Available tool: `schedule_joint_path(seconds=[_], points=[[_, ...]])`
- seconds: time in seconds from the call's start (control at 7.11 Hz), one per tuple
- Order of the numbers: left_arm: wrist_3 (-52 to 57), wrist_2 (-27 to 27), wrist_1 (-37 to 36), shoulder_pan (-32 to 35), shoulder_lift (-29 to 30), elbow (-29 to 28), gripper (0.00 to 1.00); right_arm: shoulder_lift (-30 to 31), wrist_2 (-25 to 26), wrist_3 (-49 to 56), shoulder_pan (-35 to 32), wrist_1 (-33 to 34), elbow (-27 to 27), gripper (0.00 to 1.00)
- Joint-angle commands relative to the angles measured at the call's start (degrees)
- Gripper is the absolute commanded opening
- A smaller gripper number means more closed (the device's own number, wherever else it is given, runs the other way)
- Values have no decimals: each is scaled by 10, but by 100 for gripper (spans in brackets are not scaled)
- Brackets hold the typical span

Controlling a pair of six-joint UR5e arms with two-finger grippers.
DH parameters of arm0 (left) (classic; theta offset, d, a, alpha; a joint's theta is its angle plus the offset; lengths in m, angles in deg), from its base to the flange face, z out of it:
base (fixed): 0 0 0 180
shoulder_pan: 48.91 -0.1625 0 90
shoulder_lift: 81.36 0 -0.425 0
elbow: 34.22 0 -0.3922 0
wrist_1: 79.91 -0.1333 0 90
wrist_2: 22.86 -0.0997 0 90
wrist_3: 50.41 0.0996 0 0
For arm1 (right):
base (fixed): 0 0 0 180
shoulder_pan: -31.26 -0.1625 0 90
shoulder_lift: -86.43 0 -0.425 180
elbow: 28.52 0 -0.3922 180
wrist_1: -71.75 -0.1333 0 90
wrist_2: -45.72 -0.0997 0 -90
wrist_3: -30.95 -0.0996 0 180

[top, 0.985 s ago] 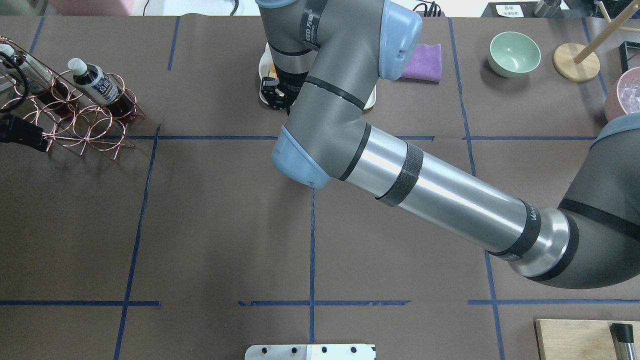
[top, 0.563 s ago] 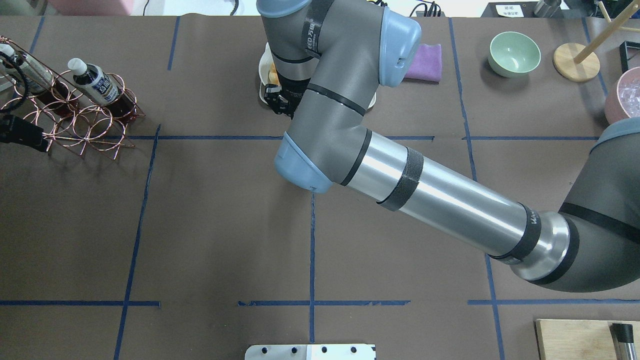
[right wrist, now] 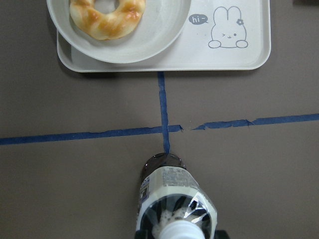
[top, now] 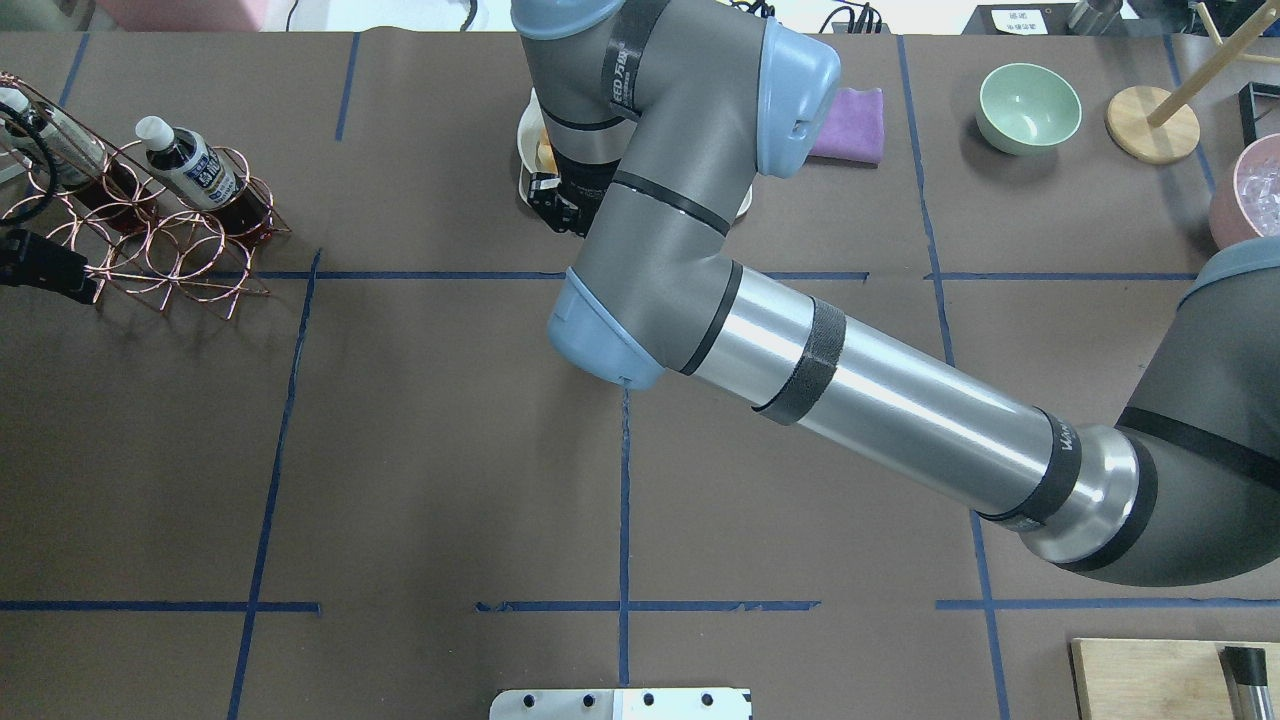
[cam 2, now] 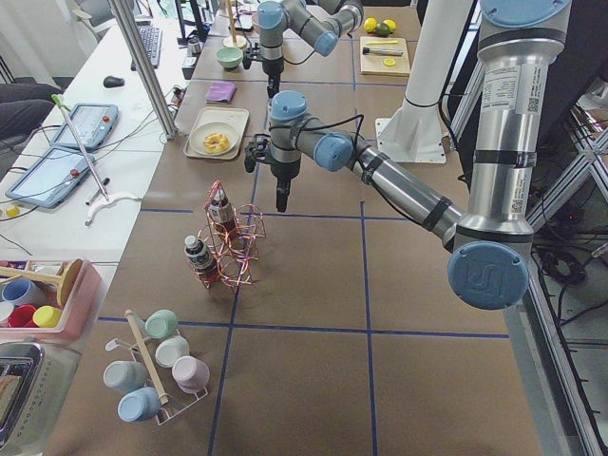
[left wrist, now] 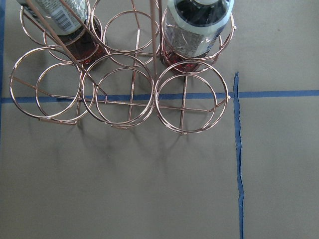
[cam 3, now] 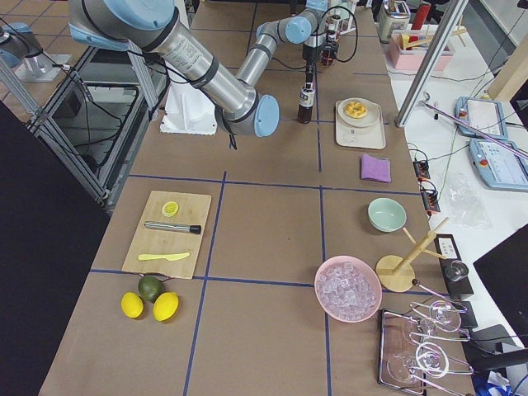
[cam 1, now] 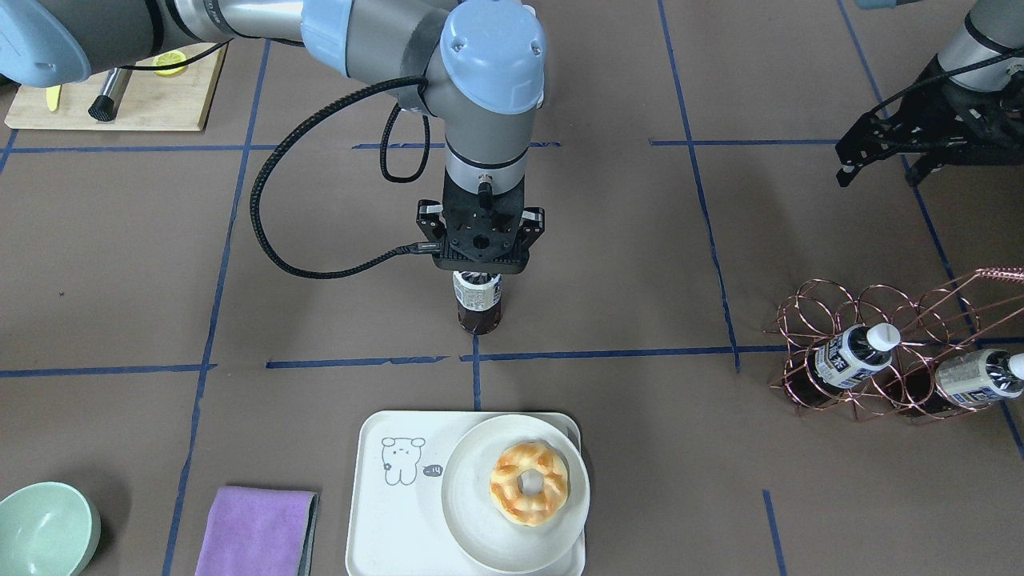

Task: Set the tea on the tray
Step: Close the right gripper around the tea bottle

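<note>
My right gripper [cam 1: 478, 278] points straight down and is closing on the neck of the tea [cam 1: 478, 302], a small bottle of dark liquid with a pale label. The bottle stands upright on the table by a blue tape crossing, short of the tray [cam 1: 398, 520]. In the right wrist view the tea [right wrist: 174, 201] is at the bottom and the cream tray [right wrist: 234, 59], with its small line-drawn animal, lies ahead. A round plate [cam 1: 480, 528] with a ring pastry [cam 1: 529, 483] fills part of the tray. My left gripper [cam 1: 876, 172] is open and empty beside the copper rack [cam 1: 896, 352].
The copper wire rack [top: 150, 235] holds two more bottles [cam 1: 852, 352] [cam 1: 972, 376]. A purple cloth [cam 1: 256, 532] and a green bowl [cam 1: 44, 528] lie beside the tray. A wooden cutting board [cam 1: 128, 96] is at the robot's right.
The right wrist has shifted a little toward the near side of the overhead view, uncovering more of the plate. The left arm has not moved.
</note>
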Motion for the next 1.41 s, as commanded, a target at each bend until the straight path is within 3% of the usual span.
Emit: schedule_joint_path(seconds=[0.0, 0.84, 0.98, 1.27], points=[[0, 0, 0, 0, 0, 0, 100, 0, 0, 0, 0, -1, 0, 52], [0, 3, 0, 0, 1, 1, 100, 0, 5, 0, 0, -1, 0, 43], [0, 7, 0, 0, 1, 1, 100, -1, 5, -2, -1, -1, 0, 23], [1, 7, 0, 0, 1, 0, 100, -8, 1, -2, -12, -1, 8, 14]])
